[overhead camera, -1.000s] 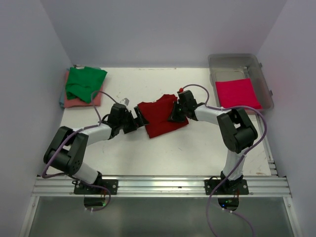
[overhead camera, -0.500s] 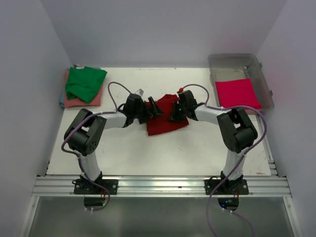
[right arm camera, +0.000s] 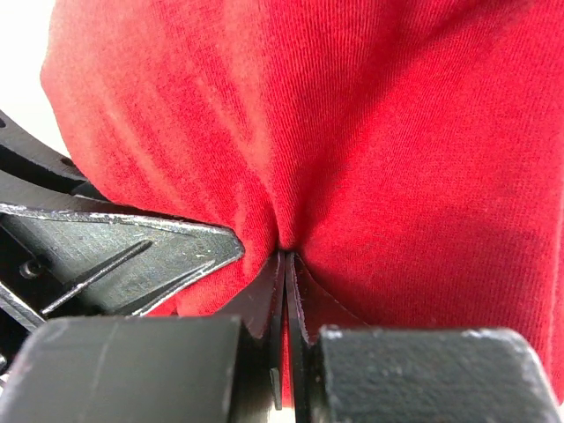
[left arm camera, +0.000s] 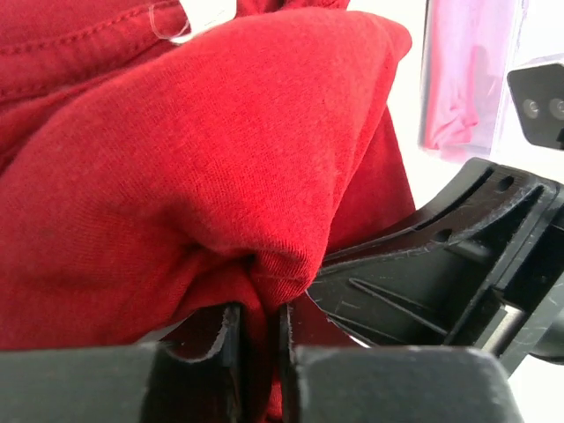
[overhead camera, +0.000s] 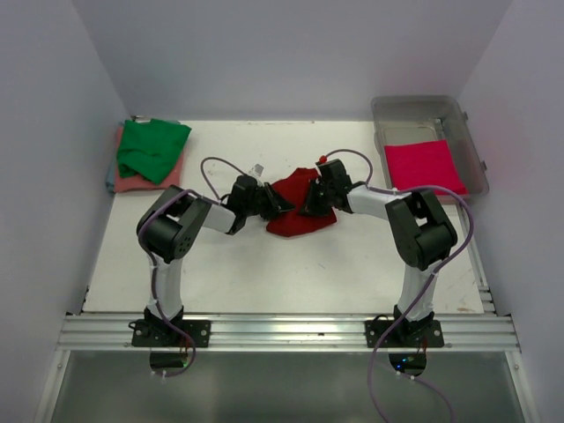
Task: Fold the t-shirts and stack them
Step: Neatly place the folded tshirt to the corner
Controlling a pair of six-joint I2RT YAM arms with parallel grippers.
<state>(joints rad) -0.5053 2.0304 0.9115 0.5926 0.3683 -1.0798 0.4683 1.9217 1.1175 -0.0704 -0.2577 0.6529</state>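
The dark red soft cloth t-shirt [overhead camera: 295, 225] is pinched tight by left gripper [left arm camera: 261, 322] and right gripper [right arm camera: 286, 273]; seemingly limp, light, best taken at edges.

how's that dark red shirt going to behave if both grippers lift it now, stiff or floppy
Probably floppy: the dark red t-shirt bunches into soft folds where the left gripper pinches it. It would likely sag between that and the right gripper, since only small pinches hold it. The knit cloth, clamped tight in both, looks unlikely to slip.
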